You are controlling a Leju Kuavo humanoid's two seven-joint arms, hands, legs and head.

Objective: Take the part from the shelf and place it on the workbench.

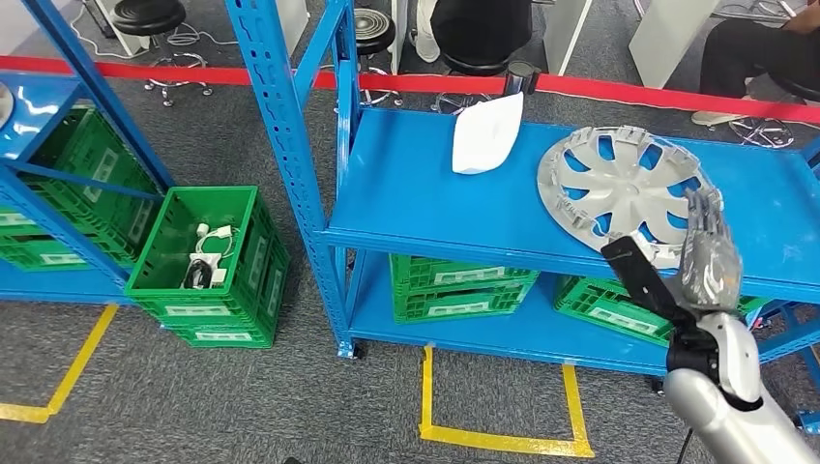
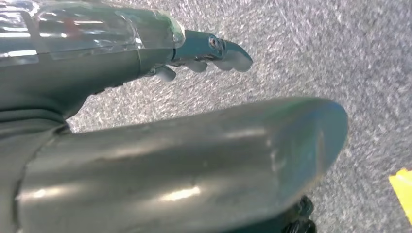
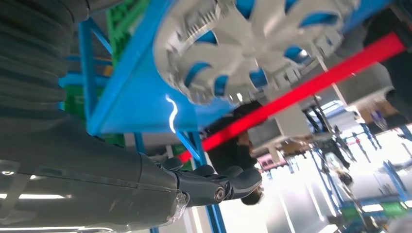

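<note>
- A green crate [image 1: 208,253] stands on the grey floor [image 1: 290,406] beside the left upright of the blue shelf [image 1: 416,184]; white and dark cables lie in it.
- More green crates [image 1: 462,285] sit on the lower level of the shelf, under its front edge.
- A white bag [image 1: 487,133] lies near the back edge of the top level, toward its left end.
- The part, a silver wheel cover [image 1: 624,188], lies flat on the top level toward the right end, its near rim close to the front edge.
- The right hand [image 1: 706,253] is raised at the front edge of the shelf, just at the near right rim of the wheel cover, fingers stretched upward and apart, holding nothing. Whether the fingertips touch the rim cannot be told.
- In the right wrist view the fingers [image 3: 228,182] reach out alongside the shelf edge, with the wheel cover [image 3: 252,43] apart from them.
- The left hand [image 2: 145,97] hangs over the grey carpeted floor [image 2: 311,48] with its fingers [image 2: 218,51] extended and nothing in its grasp.
- A red barrier belt runs above the floor behind the shelf, and seated people [image 1: 754,48] are beyond it.
</note>
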